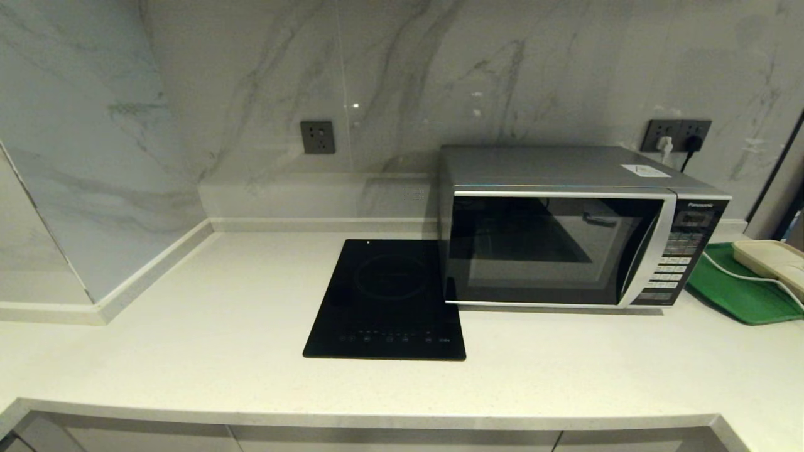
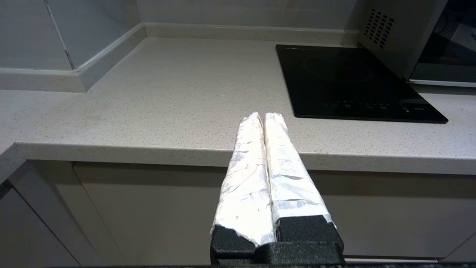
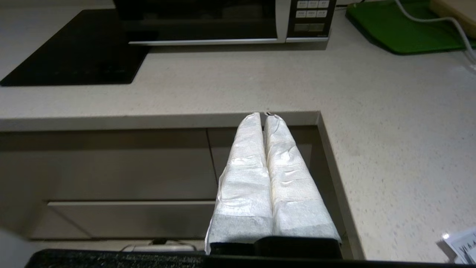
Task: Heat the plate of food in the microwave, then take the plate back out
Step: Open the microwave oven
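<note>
The silver Panasonic microwave (image 1: 565, 232) stands at the back right of the counter, its dark glass door closed and its button panel (image 1: 681, 254) at the right. The plate of food is out of view. Neither arm shows in the head view. In the left wrist view my left gripper (image 2: 263, 116) is shut and empty, hanging in front of the counter's front edge, left of the cooktop. In the right wrist view my right gripper (image 3: 264, 116) is shut and empty, low in front of the counter edge, with the microwave (image 3: 208, 20) ahead.
A flat black induction cooktop (image 1: 389, 298) lies left of the microwave. A green tray (image 1: 741, 292) with a cream appliance (image 1: 772, 263) and white cable sits at the far right. Marble walls enclose the back and left. Cabinet fronts (image 3: 111, 167) lie below the counter.
</note>
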You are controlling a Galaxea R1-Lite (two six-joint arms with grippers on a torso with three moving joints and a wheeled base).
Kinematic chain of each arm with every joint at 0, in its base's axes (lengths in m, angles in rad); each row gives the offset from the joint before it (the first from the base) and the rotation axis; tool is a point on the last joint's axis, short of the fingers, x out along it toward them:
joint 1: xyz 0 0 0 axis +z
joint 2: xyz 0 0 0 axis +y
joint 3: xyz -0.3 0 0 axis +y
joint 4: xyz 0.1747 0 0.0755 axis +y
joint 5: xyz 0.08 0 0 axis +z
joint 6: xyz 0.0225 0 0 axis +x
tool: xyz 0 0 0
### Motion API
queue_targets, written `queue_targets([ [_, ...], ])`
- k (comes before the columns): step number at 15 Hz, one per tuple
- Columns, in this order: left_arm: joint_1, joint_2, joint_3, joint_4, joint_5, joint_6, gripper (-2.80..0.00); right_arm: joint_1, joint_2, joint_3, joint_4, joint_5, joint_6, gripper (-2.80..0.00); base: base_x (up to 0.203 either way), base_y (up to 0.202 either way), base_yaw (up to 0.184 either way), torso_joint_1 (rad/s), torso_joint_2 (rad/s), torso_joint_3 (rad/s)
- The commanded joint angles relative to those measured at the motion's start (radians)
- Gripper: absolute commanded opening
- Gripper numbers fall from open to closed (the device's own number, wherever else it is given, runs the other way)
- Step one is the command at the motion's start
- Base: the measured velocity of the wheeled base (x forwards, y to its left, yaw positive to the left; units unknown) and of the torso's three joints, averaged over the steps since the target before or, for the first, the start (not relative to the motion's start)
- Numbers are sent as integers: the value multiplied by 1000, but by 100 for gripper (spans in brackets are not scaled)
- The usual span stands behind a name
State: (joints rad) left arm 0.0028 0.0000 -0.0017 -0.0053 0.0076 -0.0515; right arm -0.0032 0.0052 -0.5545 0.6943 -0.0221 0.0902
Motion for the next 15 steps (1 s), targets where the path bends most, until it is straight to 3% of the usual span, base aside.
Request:
queue_targets([
  [1, 0, 0, 0, -1, 0, -1, -280, 0, -3, 218, -298, -37, -3, -280, 0, 0, 0, 0, 0, 0],
  [4, 0, 0, 0, -1, 1, -1, -280, 0, -4, 452, -597, -57, -47, -280, 0, 0, 0, 0, 0, 0],
  [6, 0, 0, 0, -1, 0, -1, -280, 0, -4, 552, -730, -27, -52, -280, 0, 0, 0, 0, 0, 0],
  [12, 0, 0, 0, -1, 0, -1, -280, 0, -4, 547, -673, -10, -69, -280, 0, 0, 0, 0, 0, 0],
  [15, 0, 0, 0, -1, 0, -1, -280, 0, -4, 548, -688, -30, 29, -280, 0, 0, 0, 0, 0, 0],
])
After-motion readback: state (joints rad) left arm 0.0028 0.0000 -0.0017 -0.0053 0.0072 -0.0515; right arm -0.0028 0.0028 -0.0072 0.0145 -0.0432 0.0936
